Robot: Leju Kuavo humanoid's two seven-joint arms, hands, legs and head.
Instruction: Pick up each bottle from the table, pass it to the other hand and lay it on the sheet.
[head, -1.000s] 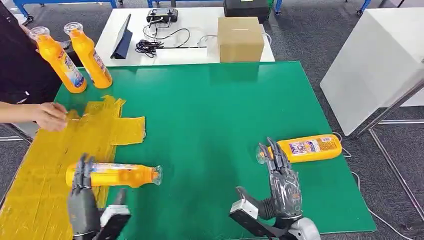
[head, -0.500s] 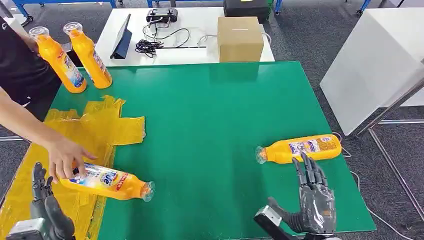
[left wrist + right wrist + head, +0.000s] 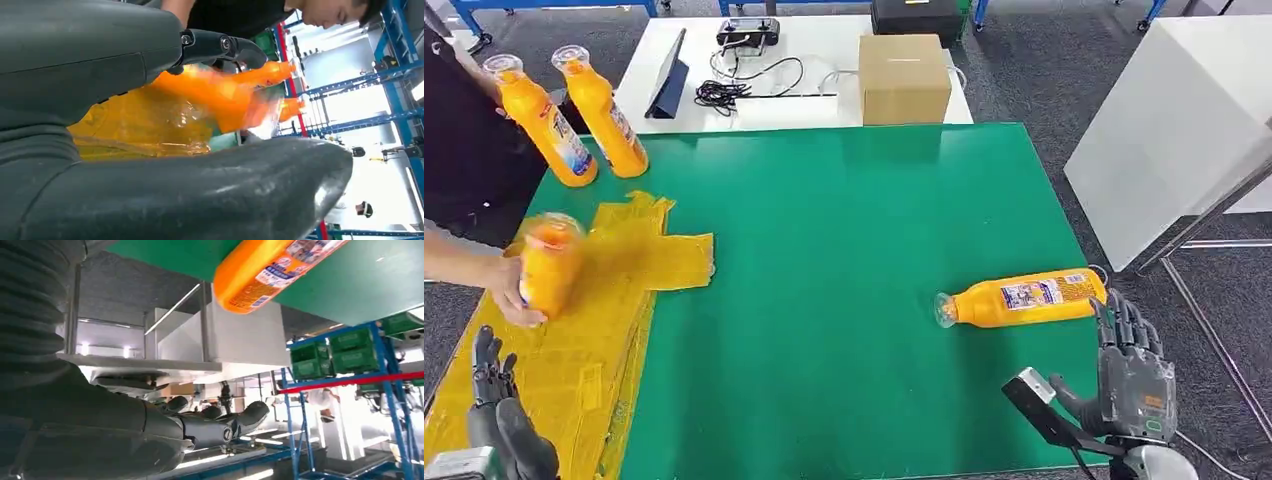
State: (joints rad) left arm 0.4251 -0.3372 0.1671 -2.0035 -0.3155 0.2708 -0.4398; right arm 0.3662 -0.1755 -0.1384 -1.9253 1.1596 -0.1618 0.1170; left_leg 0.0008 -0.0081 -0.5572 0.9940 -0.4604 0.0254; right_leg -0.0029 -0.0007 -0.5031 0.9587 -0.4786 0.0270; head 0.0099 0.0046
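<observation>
**Both hands empty, one bottle still lying on table**

Fingers apart on both: left hand (image 3: 492, 400) near-left over the yellow sheet (image 3: 574, 350), right hand (image 3: 1134, 375) at near-right table edge, grasping nothing. Lying bottle (image 3: 1022, 298) on green table (image 3: 844, 250), just beyond right hand, apart. A person's hand (image 3: 509, 290) holds a blurred bottle (image 3: 549, 262) above the sheet. Two bottles (image 3: 574, 115) stand far left.

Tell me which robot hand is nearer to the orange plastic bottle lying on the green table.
Right. The right hand is open just short of the lying orange plastic bottle, near its base end. The left hand is far to the left, over the yellow sheet.
</observation>
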